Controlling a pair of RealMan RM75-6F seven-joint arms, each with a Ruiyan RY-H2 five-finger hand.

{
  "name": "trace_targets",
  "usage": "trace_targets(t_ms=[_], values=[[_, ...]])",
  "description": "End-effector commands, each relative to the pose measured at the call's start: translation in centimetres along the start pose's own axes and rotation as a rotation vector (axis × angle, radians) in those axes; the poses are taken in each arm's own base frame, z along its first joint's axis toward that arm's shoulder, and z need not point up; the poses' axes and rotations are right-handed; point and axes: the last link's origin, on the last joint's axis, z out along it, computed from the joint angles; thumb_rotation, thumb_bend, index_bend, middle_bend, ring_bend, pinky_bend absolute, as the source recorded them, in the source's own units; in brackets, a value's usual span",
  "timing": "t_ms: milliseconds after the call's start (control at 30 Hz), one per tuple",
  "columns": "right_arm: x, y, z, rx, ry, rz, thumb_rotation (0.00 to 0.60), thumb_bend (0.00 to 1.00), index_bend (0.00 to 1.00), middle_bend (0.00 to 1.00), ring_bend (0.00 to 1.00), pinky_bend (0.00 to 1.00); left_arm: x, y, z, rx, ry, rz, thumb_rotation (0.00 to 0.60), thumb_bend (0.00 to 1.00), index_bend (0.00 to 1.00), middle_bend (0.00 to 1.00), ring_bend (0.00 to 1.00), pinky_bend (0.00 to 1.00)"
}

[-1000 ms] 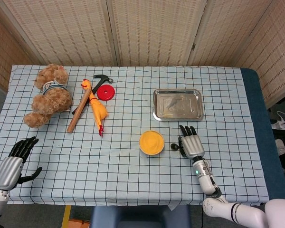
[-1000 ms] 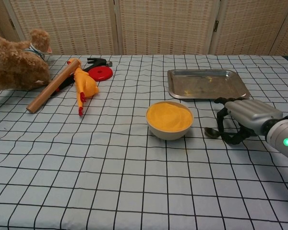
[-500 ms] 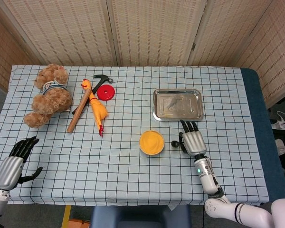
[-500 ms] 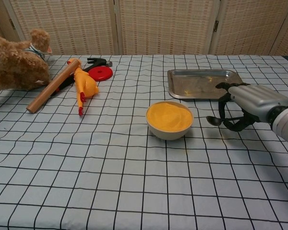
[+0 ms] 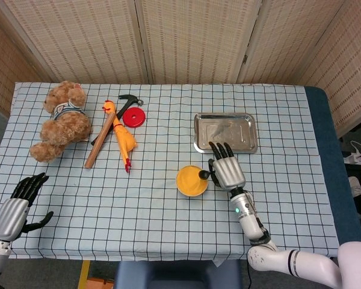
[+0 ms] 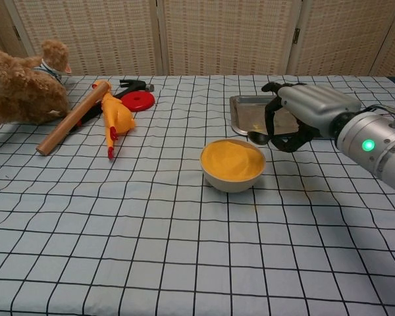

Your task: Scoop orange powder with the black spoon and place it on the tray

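Currently the right hand (image 6: 301, 118) grips the black spoon (image 6: 258, 137), its fingers curled round the handle, with the spoon's bowl held just above the right rim of the bowl of orange powder (image 6: 232, 163). The tray (image 5: 225, 132) sits just behind that hand on the checked tablecloth (image 5: 156, 205). Left hand (image 5: 18, 205) rests at the near-left table edge, fingers apart, holding nothing.

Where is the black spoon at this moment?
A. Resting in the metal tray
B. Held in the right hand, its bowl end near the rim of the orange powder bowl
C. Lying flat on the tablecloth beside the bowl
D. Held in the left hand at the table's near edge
B: the right hand grips the black spoon, lifted beside the orange powder bowl.
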Motion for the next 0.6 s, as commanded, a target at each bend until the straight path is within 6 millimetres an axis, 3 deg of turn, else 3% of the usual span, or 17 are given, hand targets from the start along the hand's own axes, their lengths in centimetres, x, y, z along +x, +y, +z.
trace_targets(t_ms=[33,200,467,600], values=[[-0.1,-1.8,1.0,0.024,-0.008,-0.017,0.6,0.36,0.59,0.0,0.0,0.0,0.0,-0.1,0.0,0.0,-0.002,-0.001,0.6,0.32,0.0,0.0,0.0,0.04],[-0.4,-3.3,1.6,0.038,-0.028,-0.046,0.6,0.36,0.55,0.0,0.0,0.0,0.2,-0.3,0.0,0.007,0.002,-0.005,0.6,0.32,0.0,0.0,0.0,0.04],[-0.7,-3.9,1.3,0.049,-0.088,-0.078,0.6,0.36,0.27,0.0,0.0,0.0,0.4,-0.3,-0.1,0.006,0.009,-0.01,0.6,0.32,0.0,0.0,0.0,0.04],[-0.2,-3.5,0.8,0.048,-0.077,-0.081,0.6,0.36,0.25,0.0,0.0,0.0,0.4,-0.3,-0.2,0.005,0.009,-0.01,0.6,0.32,0.0,0.0,0.0,0.04]])
